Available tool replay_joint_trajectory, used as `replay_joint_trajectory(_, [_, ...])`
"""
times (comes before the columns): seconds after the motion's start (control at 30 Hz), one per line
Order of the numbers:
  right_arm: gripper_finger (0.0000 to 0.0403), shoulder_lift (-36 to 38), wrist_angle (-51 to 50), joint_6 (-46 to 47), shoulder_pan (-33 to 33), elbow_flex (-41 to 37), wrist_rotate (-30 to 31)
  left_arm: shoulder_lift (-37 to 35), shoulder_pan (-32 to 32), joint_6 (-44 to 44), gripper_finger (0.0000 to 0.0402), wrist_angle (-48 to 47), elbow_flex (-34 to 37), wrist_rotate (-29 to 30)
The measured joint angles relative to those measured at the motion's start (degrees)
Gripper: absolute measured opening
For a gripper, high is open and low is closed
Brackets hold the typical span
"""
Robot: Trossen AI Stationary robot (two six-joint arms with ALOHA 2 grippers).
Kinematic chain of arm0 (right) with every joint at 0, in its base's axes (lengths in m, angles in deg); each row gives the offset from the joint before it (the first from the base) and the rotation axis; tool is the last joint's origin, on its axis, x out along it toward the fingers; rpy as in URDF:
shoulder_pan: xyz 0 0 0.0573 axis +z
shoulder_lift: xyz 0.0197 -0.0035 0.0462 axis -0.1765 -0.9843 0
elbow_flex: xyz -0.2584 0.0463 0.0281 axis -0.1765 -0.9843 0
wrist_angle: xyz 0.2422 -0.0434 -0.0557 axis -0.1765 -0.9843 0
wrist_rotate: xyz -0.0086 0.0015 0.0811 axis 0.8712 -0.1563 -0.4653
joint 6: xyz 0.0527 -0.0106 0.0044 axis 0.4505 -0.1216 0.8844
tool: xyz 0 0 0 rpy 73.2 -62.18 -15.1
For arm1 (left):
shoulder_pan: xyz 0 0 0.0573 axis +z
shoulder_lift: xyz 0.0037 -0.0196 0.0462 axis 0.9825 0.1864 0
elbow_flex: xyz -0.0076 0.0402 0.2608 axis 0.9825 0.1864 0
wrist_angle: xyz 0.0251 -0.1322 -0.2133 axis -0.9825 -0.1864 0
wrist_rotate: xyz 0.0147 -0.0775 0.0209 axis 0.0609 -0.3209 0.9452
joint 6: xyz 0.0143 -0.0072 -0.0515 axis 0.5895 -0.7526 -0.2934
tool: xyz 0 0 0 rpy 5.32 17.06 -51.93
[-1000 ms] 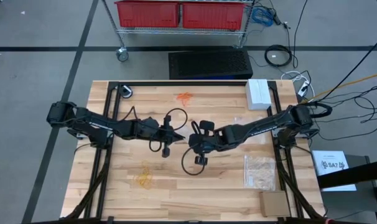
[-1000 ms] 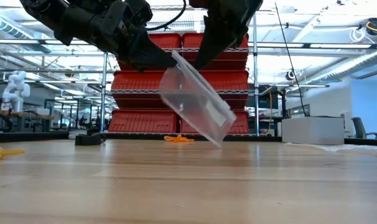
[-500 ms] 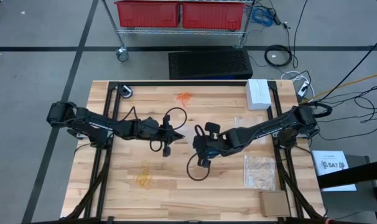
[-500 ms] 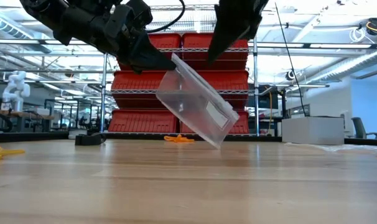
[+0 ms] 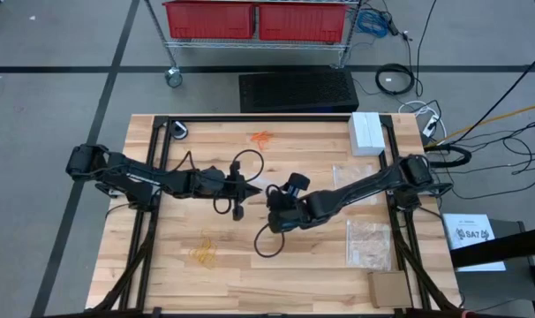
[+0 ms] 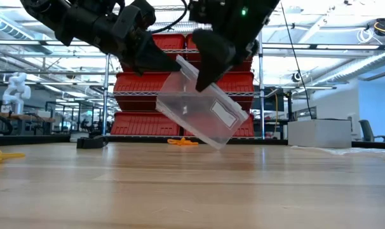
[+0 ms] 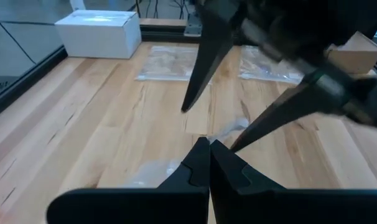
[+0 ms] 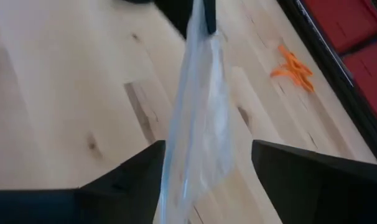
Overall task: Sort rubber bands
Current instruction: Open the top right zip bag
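Hanging bag: a clear plastic bag (image 6: 199,113) hangs tilted above the middle of the wooden table (image 5: 276,283), its lower corner off the wood in the low view.
Left gripper: the left gripper (image 5: 252,192) sits over the table's centre with its fingers pressed together, pinching the bag's top edge; the left wrist view shows the two fingers (image 7: 201,168) closed tip to tip.
Right gripper: the right gripper (image 5: 274,199) is just beside the left one, its fingers spread wide on either side of the bag; in the right wrist view the bag (image 8: 198,130) hangs in the gap between them, and whether a finger touches it cannot be told.
Orange rubber bands: a small orange cluster (image 5: 262,138) lies on the table's far side, well apart from both grippers.
Yellow rubber bands: a pale yellow cluster (image 5: 205,252) lies on the near left part of the table.
Other bags: flat clear bags (image 5: 369,243) lie on the right side of the table.
White box: a white box (image 5: 366,132) stands at the far right corner.
Cardboard box: a small brown box (image 5: 390,289) rests at the near right corner.
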Motion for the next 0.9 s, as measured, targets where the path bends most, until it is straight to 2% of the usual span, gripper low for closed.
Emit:
replay_joint_trajectory(0.1, [0.0186,-0.3,0.0,-0.3,0.0,0.0,0.0,0.0,0.0,0.0,0.0,0.6,0.0,0.0])
replay_joint_trajectory(0.17, [0.0133,-0.2,-0.4,-0.8,0.2,0.0,0.0,0.0,0.0,0.0,0.0,0.7,0.0,-0.1])
replay_joint_trajectory(0.27, [0.0034,0.7,-2.2,-2.0,0.8,0.0,0.0,0.0,0.0,0.0,0.0,1.3,0.0,-2.3])
replay_joint_trajectory(0.3, [0.0018,1.4,-2.6,-2.7,1.0,0.0,0.0,0.0,0.0,0.2,0.0,1.3,0.0,-3.3])
replay_joint_trajectory(0.47, [0.0003,6.9,-5.1,-6.1,1.3,0.0,-5.6,0.0,0.0,1.9,0.0005,2.9,0.0,-10.1])
replay_joint_trajectory(0.6, [0.0001,12.0,-5.2,-10.7,0.7,0.0,-12.7,0.0,0.0,1.9,0.0036,5.1,0.0,-14.1])
replay_joint_trajectory(0.77, [0.0001,14.1,-6.5,-14.1,-1.6,0.1,-21.2,0.0,0.0,1.4,0.0096,8.2,0.0,-14.0])
replay_joint_trajectory(0.9, [0.0,13.7,-8.5,-15.3,-3.5,0.1,-24.0,0.0,0.0,1.3,0.014,9.5,0.0,-13.0])
